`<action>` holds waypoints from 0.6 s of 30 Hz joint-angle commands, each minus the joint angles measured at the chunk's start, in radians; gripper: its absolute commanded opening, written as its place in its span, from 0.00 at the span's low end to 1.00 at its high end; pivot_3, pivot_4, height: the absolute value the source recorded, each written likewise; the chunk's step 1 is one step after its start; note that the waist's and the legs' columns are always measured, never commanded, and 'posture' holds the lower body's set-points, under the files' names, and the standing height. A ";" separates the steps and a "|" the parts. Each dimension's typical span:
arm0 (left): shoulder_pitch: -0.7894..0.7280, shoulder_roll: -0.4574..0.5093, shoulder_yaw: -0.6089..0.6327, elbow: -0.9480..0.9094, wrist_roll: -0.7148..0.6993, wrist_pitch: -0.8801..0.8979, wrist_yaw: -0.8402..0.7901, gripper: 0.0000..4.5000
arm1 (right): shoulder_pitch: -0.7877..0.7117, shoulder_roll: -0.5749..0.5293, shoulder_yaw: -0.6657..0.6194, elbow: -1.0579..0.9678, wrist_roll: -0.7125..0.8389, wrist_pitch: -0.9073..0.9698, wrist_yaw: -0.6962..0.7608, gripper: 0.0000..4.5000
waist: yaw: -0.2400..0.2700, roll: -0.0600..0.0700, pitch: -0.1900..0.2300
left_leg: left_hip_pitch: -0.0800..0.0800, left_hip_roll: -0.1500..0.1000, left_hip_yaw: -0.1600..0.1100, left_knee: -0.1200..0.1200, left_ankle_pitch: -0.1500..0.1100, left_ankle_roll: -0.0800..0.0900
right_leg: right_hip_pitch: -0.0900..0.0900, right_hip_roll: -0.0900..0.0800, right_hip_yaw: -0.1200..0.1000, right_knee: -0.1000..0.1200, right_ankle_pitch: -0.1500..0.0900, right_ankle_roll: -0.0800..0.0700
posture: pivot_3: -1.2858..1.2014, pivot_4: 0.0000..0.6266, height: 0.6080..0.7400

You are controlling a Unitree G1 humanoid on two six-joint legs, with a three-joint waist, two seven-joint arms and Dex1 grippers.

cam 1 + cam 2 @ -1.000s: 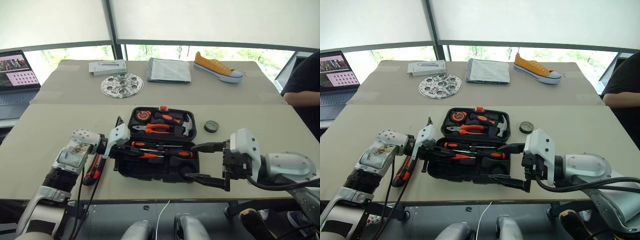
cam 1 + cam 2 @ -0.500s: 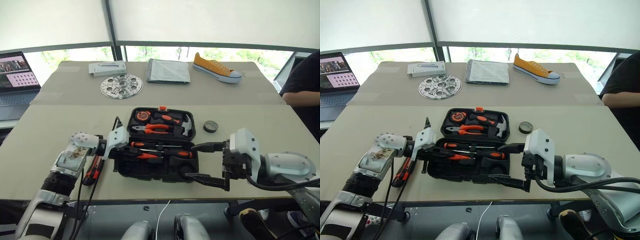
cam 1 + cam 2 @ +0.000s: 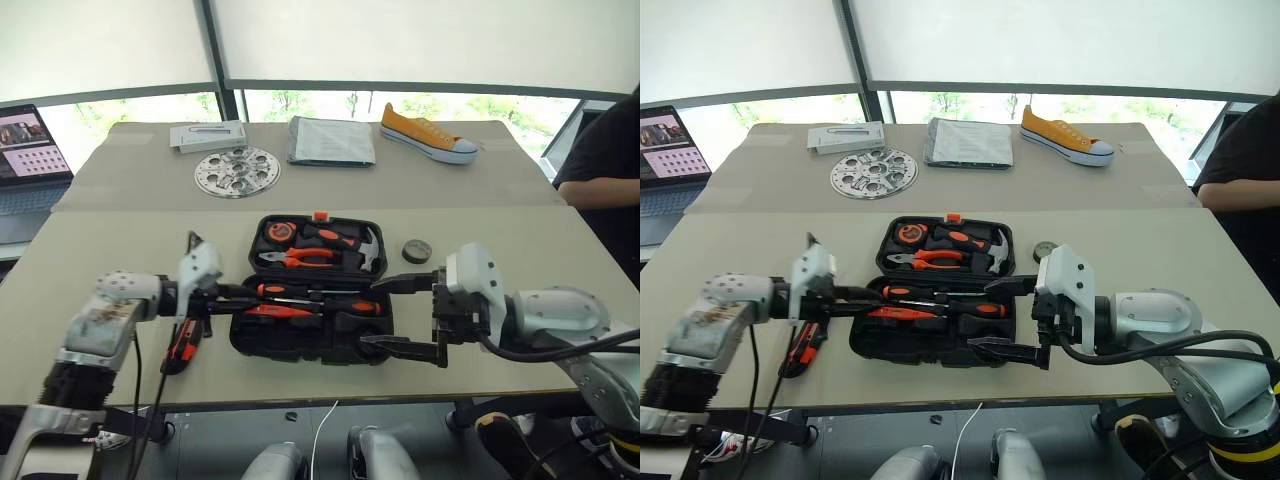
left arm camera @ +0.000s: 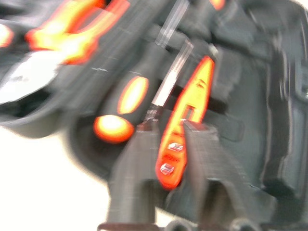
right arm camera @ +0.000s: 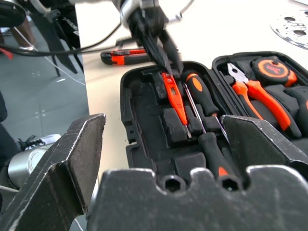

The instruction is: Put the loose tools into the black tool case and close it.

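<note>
On the near table, the head view shows the open case (image 3: pixel 310 300) with two screwdrivers (image 3: pixel 320 297) inside, knife (image 3: pixel 182 342) and tape roll (image 3: pixel 417 250) outside. Left wrist view: left gripper (image 4: pixel 169 129) fingers straddle the pen tool (image 4: pixel 185 120), slightly parted. Right wrist view: right gripper (image 5: pixel 173 139) spread wide, empty.

open black tool case (image 3: pixel 310 300) flanked by both arms, utility knife left of it
</note>
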 commanded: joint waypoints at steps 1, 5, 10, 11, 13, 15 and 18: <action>0.236 0.056 0.253 -0.204 -0.069 0.130 0.069 0.67 | -0.068 0.022 0.037 0.051 -0.020 -0.054 0.071 1.00 | -0.007 0.000 0.000 | 0.000 0.000 0.000 0.000 0.000 0.000 | 0.000 0.000 0.000 0.000 0.000 0.000 | 0.52 0.24 1.00; 0.642 0.012 0.597 -0.389 -0.060 0.215 0.123 0.98 | -0.140 0.064 0.106 0.147 -0.063 -0.107 0.156 1.00 | -0.036 -0.002 0.001 | 0.009 -0.002 0.000 -0.007 -0.004 0.000 | -0.003 0.002 -0.002 0.000 0.002 -0.004 | 0.52 0.24 1.00; 0.849 -0.039 0.683 -0.512 -0.046 0.274 0.218 0.98 | -0.176 0.104 0.145 0.205 -0.107 -0.144 0.206 1.00 | 0.001 -0.002 0.003 | 0.016 -0.001 -0.001 -0.008 -0.010 -0.012 | 0.003 0.001 -0.003 -0.003 0.001 -0.006 | 0.52 0.24 1.00; 0.850 -0.043 0.679 -0.534 -0.061 0.302 0.242 0.98 | -0.181 0.110 0.148 0.211 -0.110 -0.146 0.211 1.00 | 0.013 -0.002 0.003 | 0.017 -0.001 -0.001 -0.008 -0.011 -0.012 | 0.004 0.000 -0.003 -0.003 0.001 -0.005 | 0.52 0.24 1.00; 0.816 -0.041 0.658 -0.564 -0.094 0.379 0.299 0.98 | -0.187 0.119 0.151 0.217 -0.118 -0.150 0.221 1.00 | 0.026 -0.002 0.003 | 0.016 -0.002 -0.001 -0.007 -0.011 -0.010 | 0.004 0.000 -0.003 -0.003 0.001 -0.004 | 0.52 0.24 1.00; 0.756 -0.028 0.625 -0.577 -0.114 0.467 0.361 0.98 | -0.187 0.121 0.149 0.217 -0.122 -0.150 0.228 1.00 | 0.030 -0.002 0.003 | 0.016 -0.002 -0.001 -0.005 -0.011 -0.010 | 0.005 0.000 -0.002 -0.002 0.001 -0.004 | 0.52 0.24 1.00; 0.657 -0.010 0.567 -0.576 -0.125 0.582 0.449 0.98 | -0.179 0.117 0.138 0.205 -0.123 -0.144 0.230 1.00 | 0.023 -0.003 0.002 | 0.016 -0.002 -0.001 -0.005 -0.011 -0.010 | 0.004 0.001 -0.002 0.000 0.002 -0.004 | 0.52 0.24 1.00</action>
